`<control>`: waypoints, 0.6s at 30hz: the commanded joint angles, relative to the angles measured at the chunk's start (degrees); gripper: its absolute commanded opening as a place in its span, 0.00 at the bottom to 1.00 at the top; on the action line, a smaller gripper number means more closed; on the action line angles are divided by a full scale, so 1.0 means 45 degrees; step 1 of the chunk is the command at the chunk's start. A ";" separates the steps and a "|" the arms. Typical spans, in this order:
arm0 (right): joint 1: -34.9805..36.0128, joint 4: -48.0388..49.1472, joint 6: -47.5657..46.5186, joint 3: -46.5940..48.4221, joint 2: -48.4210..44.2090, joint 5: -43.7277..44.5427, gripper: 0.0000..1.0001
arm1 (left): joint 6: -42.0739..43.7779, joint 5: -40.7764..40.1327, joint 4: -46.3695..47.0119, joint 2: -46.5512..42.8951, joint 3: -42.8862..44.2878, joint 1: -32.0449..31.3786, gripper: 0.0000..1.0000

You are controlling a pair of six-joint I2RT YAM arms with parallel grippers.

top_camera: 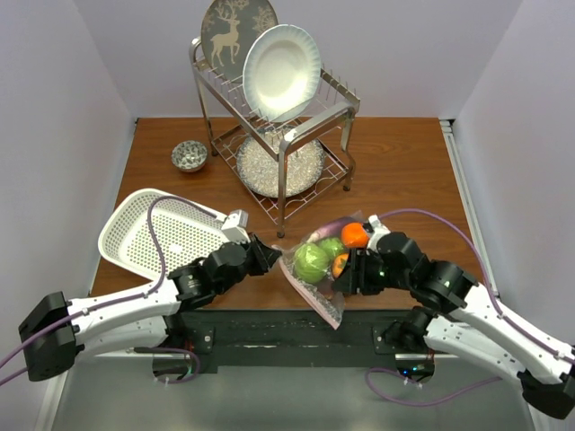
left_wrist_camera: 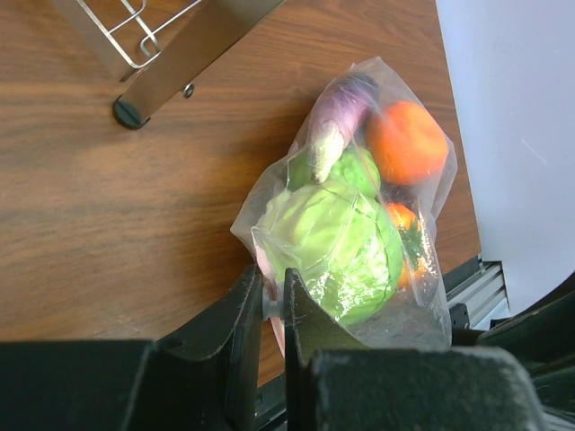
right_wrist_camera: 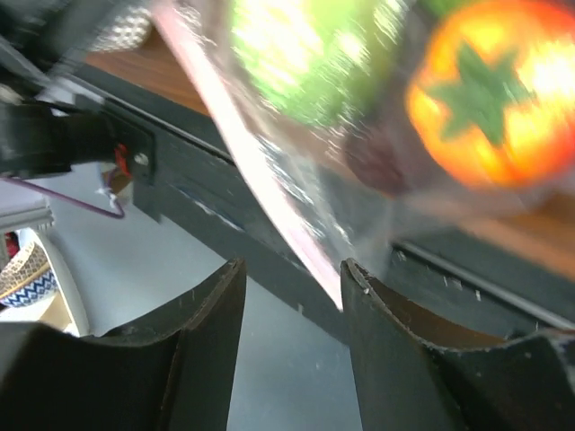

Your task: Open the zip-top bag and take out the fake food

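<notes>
The zip-top bag point(top_camera: 322, 278) lies at the table's front edge between my grippers, its pinkish zip strip point(right_wrist_camera: 260, 153) running along the near side. Inside it are fake food: a green cabbage point(top_camera: 312, 262), a lime point(top_camera: 332, 246), an orange point(top_camera: 355, 235), an orange-red fruit point(top_camera: 340, 264) and a purple piece point(left_wrist_camera: 337, 117). My left gripper point(left_wrist_camera: 272, 285) is shut on the bag's left zip end. My right gripper point(right_wrist_camera: 292, 269) is open, and the strip's other end hangs between its jaws, close to the right finger point(right_wrist_camera: 377, 305).
A white perforated basket point(top_camera: 166, 232) lies at the left. A metal dish rack point(top_camera: 278, 135) with plates stands behind the bag, one foot point(left_wrist_camera: 128, 112) near it. A small patterned bowl point(top_camera: 190, 155) is at the back left. A black rail point(top_camera: 269, 323) lines the front edge.
</notes>
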 commanded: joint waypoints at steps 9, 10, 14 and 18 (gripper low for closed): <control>0.5750 -0.0272 -0.2772 0.4051 0.6126 0.6479 0.50 | 0.1008 0.0291 -0.0895 0.0563 0.1877 0.0100 0.00; 0.6470 -0.0410 -0.2675 0.4382 0.6961 0.7431 0.51 | 0.1027 0.0310 -0.0953 0.0602 0.1896 0.0119 0.00; 0.7199 -0.1212 -0.2362 0.4970 0.8316 0.8963 0.55 | 0.1027 0.0388 -0.1032 0.0603 0.2052 0.0100 0.00; 0.7297 -0.1036 -0.2303 0.4952 0.8708 0.9296 0.52 | 0.1066 0.0427 -0.1032 0.0427 0.2092 0.0119 0.00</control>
